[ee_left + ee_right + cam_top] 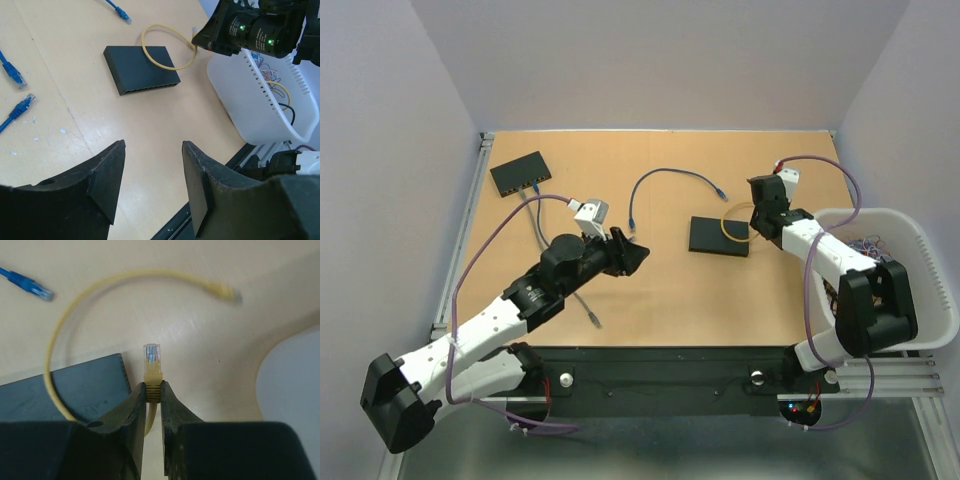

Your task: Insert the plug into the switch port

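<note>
Two arms: both reach over the wooden table [660, 290], and the right one is much the nearer to the work.
White basket [920, 240]: near right, beside the right arm, with loose cables inside.
Left gripper [152, 147]: released, jaws spread with nothing between them, hovering left of centre.
Target switch [719, 236]: a flat black box lying mid-table, long axis left to right. In the left wrist view its port row seems to run along the long near edge.
Right gripper [152, 387]: clenched on the boot of the yellow plug [152, 357], whose clear tip sticks out past the fingertips.
Plug position: just beside the switch's right end, above the table. The tip aims far, past the corner and not at a port.
Yellow cable [145, 273]: loops from the plug back over the switch's top.
Coming move, as I judge it: carry the plug round to the near edge and turn its axis square to the port face.
Farther off: a blue cable [665, 180], and a second switch [520, 172] far left, both apart from the grippers.
</note>
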